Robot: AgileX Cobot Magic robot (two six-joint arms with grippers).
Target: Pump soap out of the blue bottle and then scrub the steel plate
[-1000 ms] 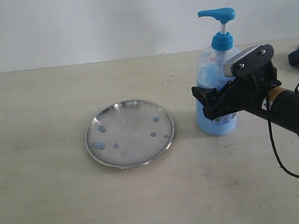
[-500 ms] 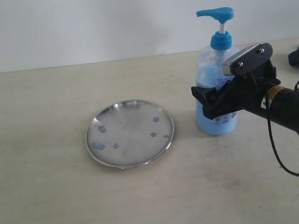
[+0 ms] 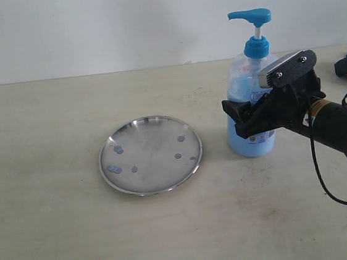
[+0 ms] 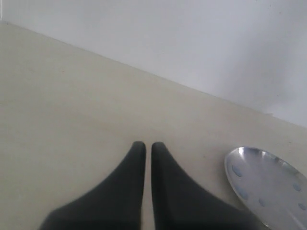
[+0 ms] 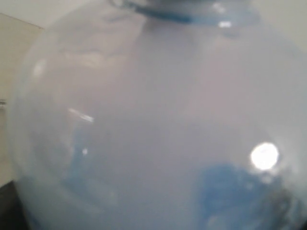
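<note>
Our right end effector [image 3: 241, 120] clasps the blue bottle [image 3: 243, 79], nudged slightly over the last second, now steady; pump unpressed, left end effector [image 4: 144, 146] closed, empty.

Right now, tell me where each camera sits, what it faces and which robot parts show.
Exterior: off the arms, facing the table; right gripper at the tall clear blue-pump bottle.
Left wrist: behind the shut left gripper, toward the round shiny steel plate.
Right wrist: close against the bottle; no gripper clearly shows.
Shared: exterior also shows the plate.
</note>
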